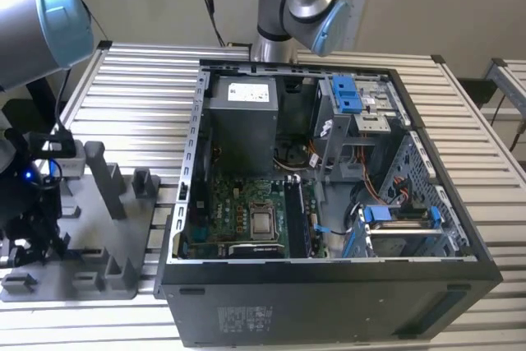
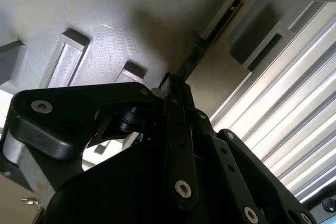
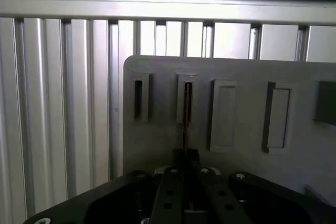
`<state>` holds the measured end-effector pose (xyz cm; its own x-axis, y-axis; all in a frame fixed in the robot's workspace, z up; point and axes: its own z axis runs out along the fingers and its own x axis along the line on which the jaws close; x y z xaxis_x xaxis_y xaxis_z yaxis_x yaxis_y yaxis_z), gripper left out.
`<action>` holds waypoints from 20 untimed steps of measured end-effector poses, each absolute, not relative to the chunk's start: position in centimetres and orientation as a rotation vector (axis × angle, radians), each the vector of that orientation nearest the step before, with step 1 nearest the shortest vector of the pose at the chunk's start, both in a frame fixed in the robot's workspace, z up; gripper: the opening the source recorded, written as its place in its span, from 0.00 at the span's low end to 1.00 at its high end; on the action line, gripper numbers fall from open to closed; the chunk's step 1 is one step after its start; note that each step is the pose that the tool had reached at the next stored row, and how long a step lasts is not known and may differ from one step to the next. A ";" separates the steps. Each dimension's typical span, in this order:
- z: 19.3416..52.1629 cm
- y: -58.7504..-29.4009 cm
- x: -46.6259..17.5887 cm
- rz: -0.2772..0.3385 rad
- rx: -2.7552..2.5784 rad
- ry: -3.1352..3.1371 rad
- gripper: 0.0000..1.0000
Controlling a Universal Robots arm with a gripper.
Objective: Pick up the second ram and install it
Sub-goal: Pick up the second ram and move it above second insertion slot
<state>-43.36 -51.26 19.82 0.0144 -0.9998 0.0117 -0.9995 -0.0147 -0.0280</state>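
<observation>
No text can be read for certain. In the exterior view a white label [image 1: 251, 90] with dark print sits on the grey power-supply box [image 1: 242, 133], at about 11 o'clock within the open computer case [image 1: 329, 310]; its lettering is too small to make out. A block of pale print [image 1: 243, 318] stands on the case's dark outer wall at about 7 o'clock, likewise illegible. In the first wrist view the second ram [image 3: 186, 114] shows edge-on, so any print on it cannot be told.

A pale beige wall [image 1: 427, 6] stands behind the ribbed aluminium table [image 1: 140, 80], evenly lit.
</observation>
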 end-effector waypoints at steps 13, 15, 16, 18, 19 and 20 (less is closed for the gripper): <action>23.4 -51.2 -43.4 -0.044 -2.229 2.197 0.14; 24.1 -51.3 -43.4 -0.044 -2.229 2.197 0.14; 24.3 -51.3 -43.4 -0.044 -2.229 2.197 0.14; 24.6 -51.3 -43.4 -0.044 -2.229 2.197 0.14; 24.7 -51.3 -43.4 -0.044 -2.229 2.197 0.14; 24.8 -51.3 -43.4 -0.044 -2.229 2.197 0.14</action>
